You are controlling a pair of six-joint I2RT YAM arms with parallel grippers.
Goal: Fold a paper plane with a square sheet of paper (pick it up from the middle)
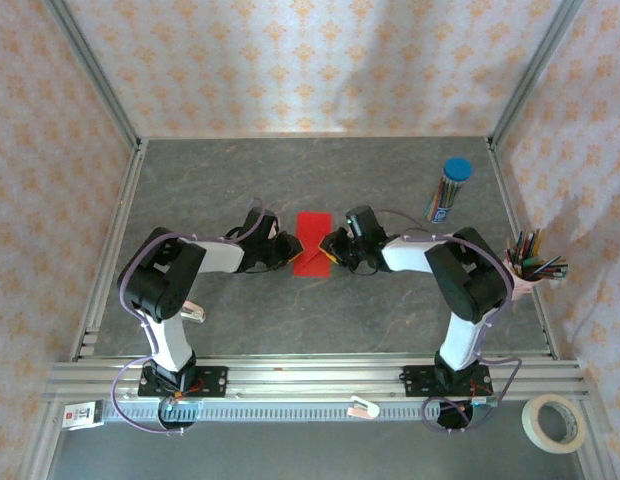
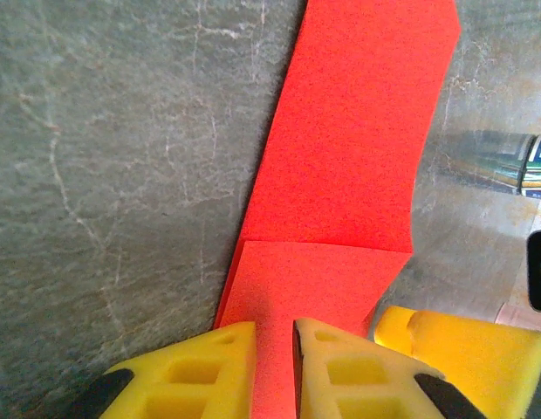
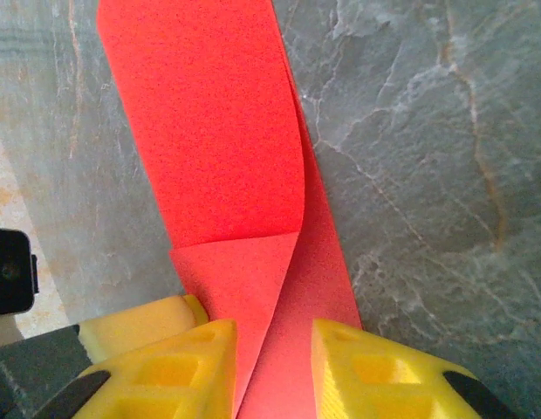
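Observation:
The square sheet of paper point(image 1: 312, 243) is bright red and partly folded, lying at the middle of the grey table between my two grippers. In the left wrist view the paper point(image 2: 349, 157) runs away from me with a crease across it. A raised strip of it shows between the yellow fingers of my left gripper point(image 2: 273, 327), which is partly open. In the right wrist view the paper point(image 3: 209, 131) curls over with a folded flap. My right gripper point(image 3: 272, 325) straddles that fold with a visible gap between its fingers. From above, the left gripper point(image 1: 288, 250) and right gripper point(image 1: 333, 250) face each other across the sheet.
A blue-capped tube of coloured pencils point(image 1: 448, 190) lies at the back right, also seen as the tube point(image 2: 506, 161). A cup of pencils point(image 1: 530, 262) stands at the right edge. A tape roll point(image 1: 555, 422) lies outside the frame rail point(image 1: 320, 372).

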